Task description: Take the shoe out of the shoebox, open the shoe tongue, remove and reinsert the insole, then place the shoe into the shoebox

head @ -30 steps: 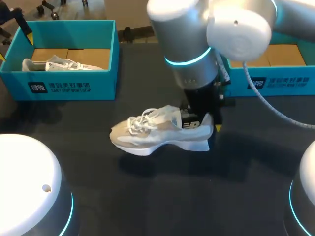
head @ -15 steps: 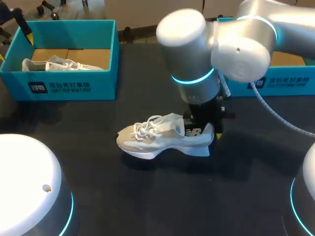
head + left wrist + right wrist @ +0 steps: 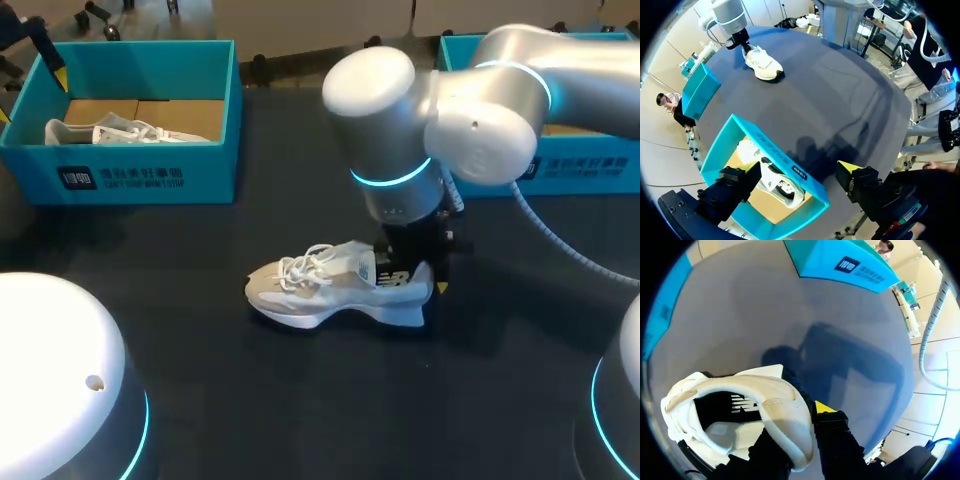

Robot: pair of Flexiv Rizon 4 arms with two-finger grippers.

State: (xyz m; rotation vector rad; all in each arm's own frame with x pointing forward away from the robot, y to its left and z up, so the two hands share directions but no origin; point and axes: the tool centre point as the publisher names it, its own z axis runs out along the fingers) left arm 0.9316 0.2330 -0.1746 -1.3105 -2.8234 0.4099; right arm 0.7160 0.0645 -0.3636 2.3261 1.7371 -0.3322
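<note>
Table (image 3: 300, 400): dark top; carries both boxes and the loose shoe.
Right arm (image 3: 420, 130): enters from 3 o'clock in the head view; its wrist points straight down at the shoe's heel.
Left shoebox (image 3: 130, 175): teal, open-topped; stands at 10 o'clock from the loose shoe, well apart from it; in the left wrist view it lies directly under that gripper (image 3: 765, 145).
Right shoebox (image 3: 560, 170): teal; at 2 o'clock from the loose shoe, partly hidden behind the right arm.
Shoe (image 3: 330, 290): pale trainer with white laces; out of the boxes, near the table's middle; upright, sole down, toe toward 9 o'clock, heel toward 3 o'clock; whether the sole touches the table cannot be told.
Second shoe (image 3: 100, 130): lies inside the left shoebox, on its cardboard floor.
Right gripper (image 3: 800, 440): closed onto the shoe's heel wall; one finger inside the opening, the yellow-tipped one outside behind the heel; collar pinched between them.
Left gripper (image 3: 799, 170): fingers spread wide; nothing between them; hangs above the left shoebox.
</note>
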